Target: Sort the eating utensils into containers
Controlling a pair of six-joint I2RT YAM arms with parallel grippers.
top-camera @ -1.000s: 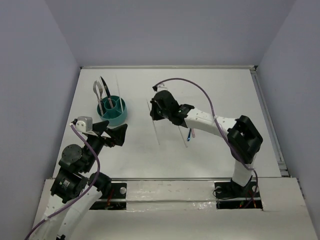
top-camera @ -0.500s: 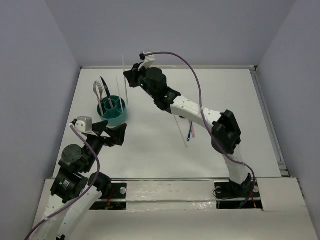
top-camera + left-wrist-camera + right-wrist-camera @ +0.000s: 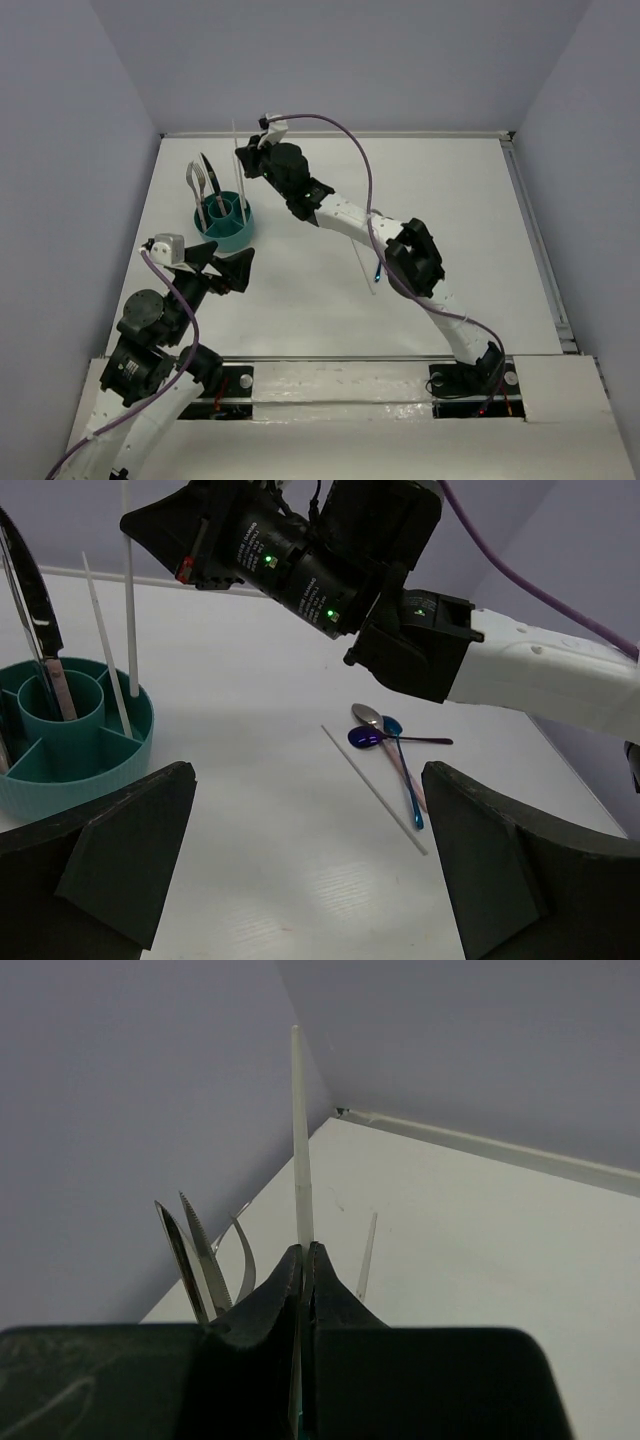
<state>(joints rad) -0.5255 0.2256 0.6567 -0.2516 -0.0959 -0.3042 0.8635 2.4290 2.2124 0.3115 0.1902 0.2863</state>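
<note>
While right fingers [image 3: 335, 1300] pinch chopstick [image 3: 300, 1140] | left wrist: spoons [image 3: 368, 738] overlapping

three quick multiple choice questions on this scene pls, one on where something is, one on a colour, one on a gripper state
1. Where do the spoons lie?
A on the table, apart from the caddy
B inside the caddy
C stacked on the caddy's rim

2. What colour is the caddy?
A red
B teal
C yellow

3. What state is the right gripper in?
A open, empty
B shut on a spoon
C shut on a chopstick

Answers: 1 A, they lie crossed on the bare table. 2 B, its wall and dividers are teal. 3 C, the right wrist view shows the fingers pinching the upright chopstick.
</note>
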